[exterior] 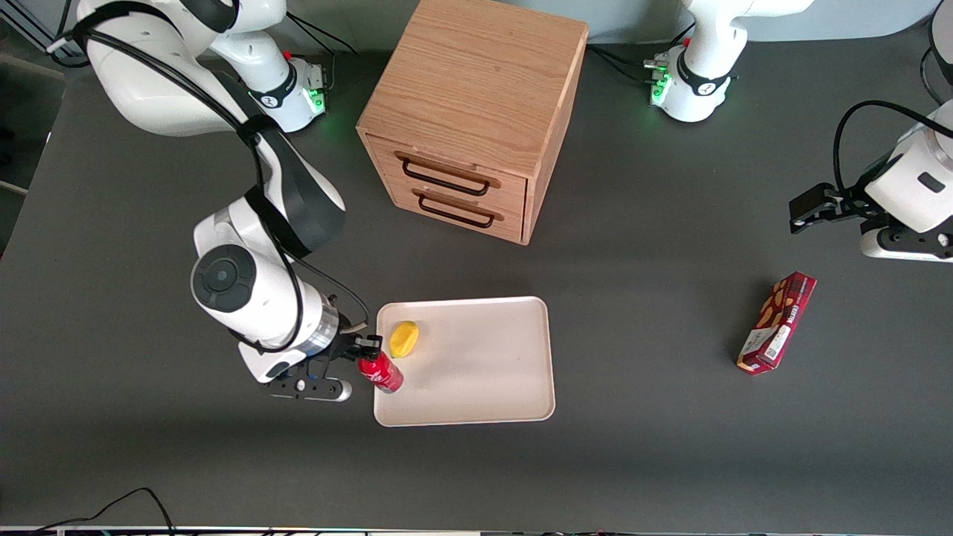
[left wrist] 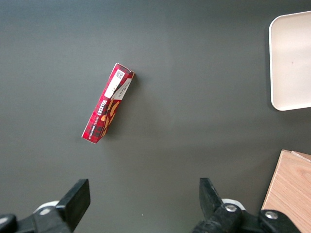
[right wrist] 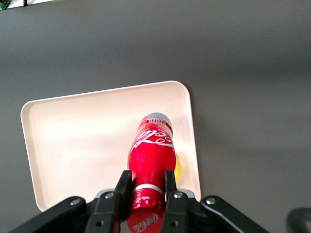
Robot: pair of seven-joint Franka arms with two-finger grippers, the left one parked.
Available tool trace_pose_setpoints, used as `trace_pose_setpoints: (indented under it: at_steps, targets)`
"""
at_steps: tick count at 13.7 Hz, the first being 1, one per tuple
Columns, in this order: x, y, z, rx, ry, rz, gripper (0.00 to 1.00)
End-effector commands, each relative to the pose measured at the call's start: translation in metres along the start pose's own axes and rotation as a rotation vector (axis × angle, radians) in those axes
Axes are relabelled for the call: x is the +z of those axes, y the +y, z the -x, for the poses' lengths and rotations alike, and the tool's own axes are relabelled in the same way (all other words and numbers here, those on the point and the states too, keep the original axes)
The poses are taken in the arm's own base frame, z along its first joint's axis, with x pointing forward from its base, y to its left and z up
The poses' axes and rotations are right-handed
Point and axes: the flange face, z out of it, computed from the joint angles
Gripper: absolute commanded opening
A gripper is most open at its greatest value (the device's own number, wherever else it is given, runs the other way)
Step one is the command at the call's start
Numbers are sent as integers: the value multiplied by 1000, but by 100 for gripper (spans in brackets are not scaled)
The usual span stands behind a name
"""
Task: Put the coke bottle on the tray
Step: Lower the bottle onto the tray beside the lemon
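The coke bottle [exterior: 381, 371] is a small glossy red bottle with white lettering. My right gripper [exterior: 366, 350] is shut on its neck and holds it over the tray's [exterior: 476, 372] end toward the working arm, close to the rim. In the right wrist view the bottle [right wrist: 151, 153] hangs between the black fingers [right wrist: 122, 187] of the gripper [right wrist: 146, 187] above the cream tray [right wrist: 77, 141]. A yellow object [exterior: 404, 339] lies on the tray beside the bottle, farther from the front camera.
A wooden drawer cabinet [exterior: 476, 112] with two closed drawers stands farther from the front camera than the tray. A red snack box [exterior: 776, 321] lies toward the parked arm's end of the table; it also shows in the left wrist view [left wrist: 107, 108].
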Motion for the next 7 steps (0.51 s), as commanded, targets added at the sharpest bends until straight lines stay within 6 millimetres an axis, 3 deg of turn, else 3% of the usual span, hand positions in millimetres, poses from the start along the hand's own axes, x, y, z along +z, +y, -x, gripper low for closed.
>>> trace_pose_setpoints:
  at_steps: [1, 3, 7]
  targets:
    - [18, -8, -11, 15, 46, -19, 0]
    - [37, -5, -13, 12, 32, -21, 0]
    - [57, 6, -16, 33, -2, -19, 0]
